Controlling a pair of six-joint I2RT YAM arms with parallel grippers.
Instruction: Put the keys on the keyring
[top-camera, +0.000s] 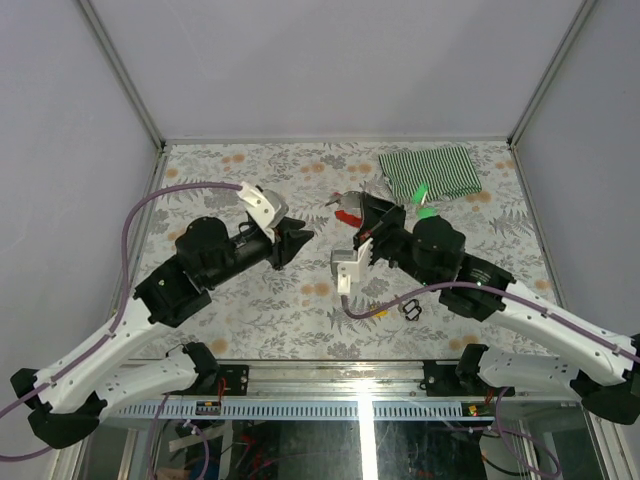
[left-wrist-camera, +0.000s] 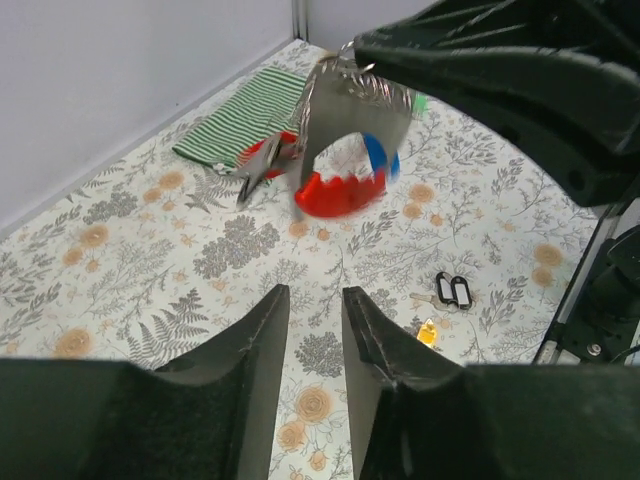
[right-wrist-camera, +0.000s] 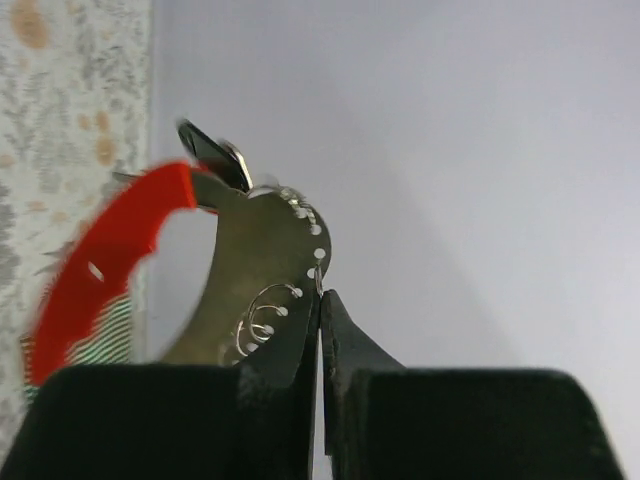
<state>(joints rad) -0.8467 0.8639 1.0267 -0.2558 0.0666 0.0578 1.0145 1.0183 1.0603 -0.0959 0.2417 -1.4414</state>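
The right gripper (right-wrist-camera: 320, 303) was clamped shut on the silver edge of the keyring (right-wrist-camera: 252, 262), holding it up off the table. The red curve arched away from its fingertips. The left gripper (left-wrist-camera: 315, 296) held nothing, its jaws only narrowly parted. The keyring hung straight ahead of it, well apart, with its loop turned broadside to those fingers. A blue key (left-wrist-camera: 381, 156) showed at the ring, too blurred to tell whether it was threaded. A yellow key (left-wrist-camera: 427, 332) lay on the table below and to the right of the left fingertips, near a small black loop (left-wrist-camera: 453, 290). The free left gripper looked the better placed of the two to fetch it.
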